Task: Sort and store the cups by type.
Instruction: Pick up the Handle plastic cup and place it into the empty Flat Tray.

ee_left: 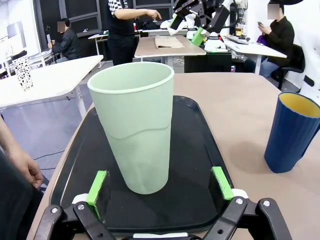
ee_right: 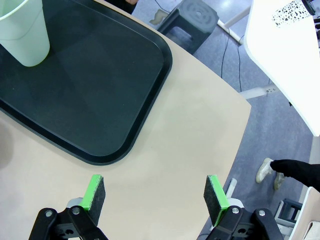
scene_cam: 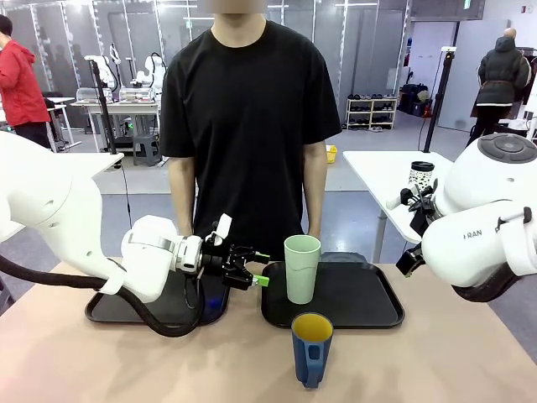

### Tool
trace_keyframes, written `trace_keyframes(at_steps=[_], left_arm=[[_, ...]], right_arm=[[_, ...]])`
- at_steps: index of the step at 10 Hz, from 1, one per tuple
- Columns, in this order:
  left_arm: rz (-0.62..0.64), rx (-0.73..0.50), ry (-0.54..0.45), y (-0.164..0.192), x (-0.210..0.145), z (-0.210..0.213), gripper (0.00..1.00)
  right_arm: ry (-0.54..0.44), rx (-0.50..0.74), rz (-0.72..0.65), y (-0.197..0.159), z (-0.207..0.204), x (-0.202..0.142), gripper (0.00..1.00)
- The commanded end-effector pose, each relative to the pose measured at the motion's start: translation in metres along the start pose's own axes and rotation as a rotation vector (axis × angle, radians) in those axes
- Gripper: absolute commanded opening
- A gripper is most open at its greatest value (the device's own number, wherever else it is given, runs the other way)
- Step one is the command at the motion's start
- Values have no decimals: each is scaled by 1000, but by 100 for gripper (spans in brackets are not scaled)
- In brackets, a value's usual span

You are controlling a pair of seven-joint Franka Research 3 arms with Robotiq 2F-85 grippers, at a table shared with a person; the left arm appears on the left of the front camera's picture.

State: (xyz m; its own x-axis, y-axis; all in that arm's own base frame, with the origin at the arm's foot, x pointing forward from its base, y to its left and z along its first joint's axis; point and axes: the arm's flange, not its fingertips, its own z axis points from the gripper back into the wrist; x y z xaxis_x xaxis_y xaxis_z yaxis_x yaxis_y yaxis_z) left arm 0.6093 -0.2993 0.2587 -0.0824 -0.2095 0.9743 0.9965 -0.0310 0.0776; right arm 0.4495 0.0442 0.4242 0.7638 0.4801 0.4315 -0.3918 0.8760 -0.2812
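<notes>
where the tray holding the tumbler ends, tan table shows.

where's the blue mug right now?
Front view: the blue mug stands on the bare table near centre, on the robot's side of the right tray holding the green tumbler.

Two black trays lie side by side on the tan table, the left tray and the right tray close but apart. A person in a black T-shirt stands at the far edge. Behind, a white side table carries a speckled cup with a black lid. A grey stool stands on the floor.
</notes>
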Motion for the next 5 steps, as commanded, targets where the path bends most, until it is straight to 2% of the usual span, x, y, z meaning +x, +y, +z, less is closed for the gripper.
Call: trace_keyframes(at_steps=[1, 4, 5], left_arm=[[1, -2, -7, 3, 0, -2, 100], [0, 0, 0, 0, 0, 0, 100], [-32, -8, 82, -10, 11, 9, 100]], right_arm=[[-3, -1, 2, 0, -1, 0, 100], [-3, -1, 2, 0, -1, 0, 100], [-3, -1, 2, 0, -1, 0, 100]])
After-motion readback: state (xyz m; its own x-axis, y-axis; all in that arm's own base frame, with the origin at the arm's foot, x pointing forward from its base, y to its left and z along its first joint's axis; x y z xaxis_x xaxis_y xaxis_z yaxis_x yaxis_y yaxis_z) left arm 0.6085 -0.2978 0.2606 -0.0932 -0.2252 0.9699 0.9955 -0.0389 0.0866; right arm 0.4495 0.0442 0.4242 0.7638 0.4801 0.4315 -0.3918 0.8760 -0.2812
